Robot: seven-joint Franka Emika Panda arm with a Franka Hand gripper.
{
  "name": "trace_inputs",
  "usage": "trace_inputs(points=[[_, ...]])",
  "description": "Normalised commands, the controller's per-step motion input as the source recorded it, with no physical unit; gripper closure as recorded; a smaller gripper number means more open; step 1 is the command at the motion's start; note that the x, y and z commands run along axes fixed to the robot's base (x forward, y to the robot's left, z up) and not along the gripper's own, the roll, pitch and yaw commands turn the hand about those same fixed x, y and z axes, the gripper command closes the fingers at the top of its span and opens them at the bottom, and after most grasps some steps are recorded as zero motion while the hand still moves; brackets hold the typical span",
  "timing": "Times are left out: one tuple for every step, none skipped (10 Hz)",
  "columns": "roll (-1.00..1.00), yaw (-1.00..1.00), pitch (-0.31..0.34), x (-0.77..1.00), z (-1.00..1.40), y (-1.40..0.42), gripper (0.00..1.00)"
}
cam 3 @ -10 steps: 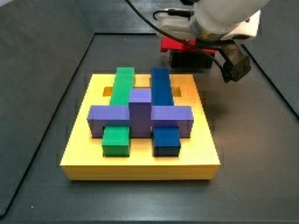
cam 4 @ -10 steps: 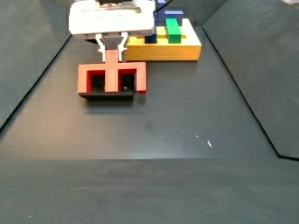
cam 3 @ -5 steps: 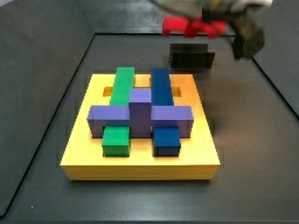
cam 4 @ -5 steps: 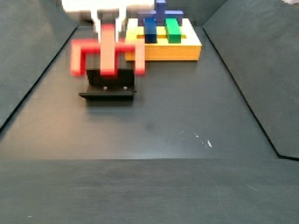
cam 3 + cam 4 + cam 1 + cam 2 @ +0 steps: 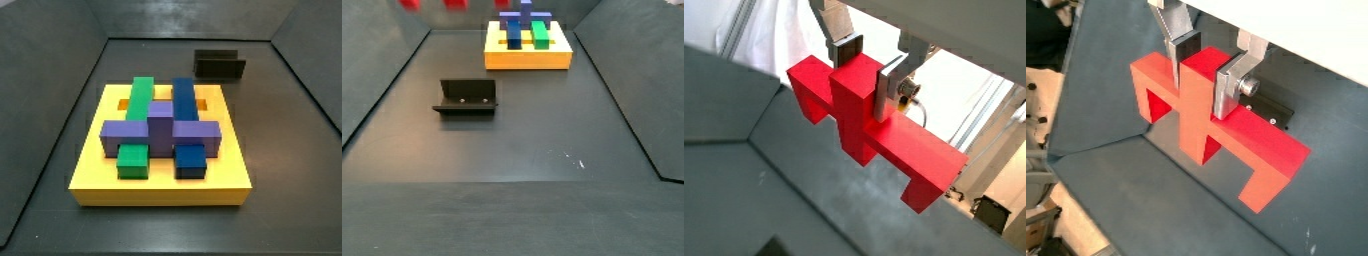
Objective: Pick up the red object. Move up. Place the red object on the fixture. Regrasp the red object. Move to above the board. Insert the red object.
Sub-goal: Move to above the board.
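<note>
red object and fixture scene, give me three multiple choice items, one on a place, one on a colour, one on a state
1. Where is the red object?
A. seated on the fixture
B. between the fingers of the gripper, off the floor
C. lying on the board

2. What colour are the two long bars lying side by side on the board?
A. green and blue
B. red and yellow
C. black and white

3. What state is the fixture in?
A. bearing the red object
B. tipped on its side
C. upright and bare

Answers:
1 B: in both wrist views the gripper has its silver fingers clamped on the piece's middle bar; in a side view only its red prongs show at the top edge.
2 A: a side view shows a green bar beside a blue bar.
3 C: both side views show it standing with nothing on it.
</note>
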Motion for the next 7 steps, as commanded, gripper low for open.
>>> trace_inputs(points=[[0.01,0.04,0.1,0.04,0.2,-0.01,1.0],[-1.0,0.05,0.078,-0.9,0.27,-1.4,1.0],[-1.0,0.05,0.074,-0.91,0.27,-1.4,1.0],[-1.0,0.06,0.043,-0.98,0.3,-1.4,1.0],[-1.0,0.06,0.037,-1.01,0.28,-1.4,1.0],[-1.0,0.07,0.025,-1.02,0.29,-1.4,1.0],[-1.0,0.07,0.012,-0.71,0.18,-0.95,1.0]])
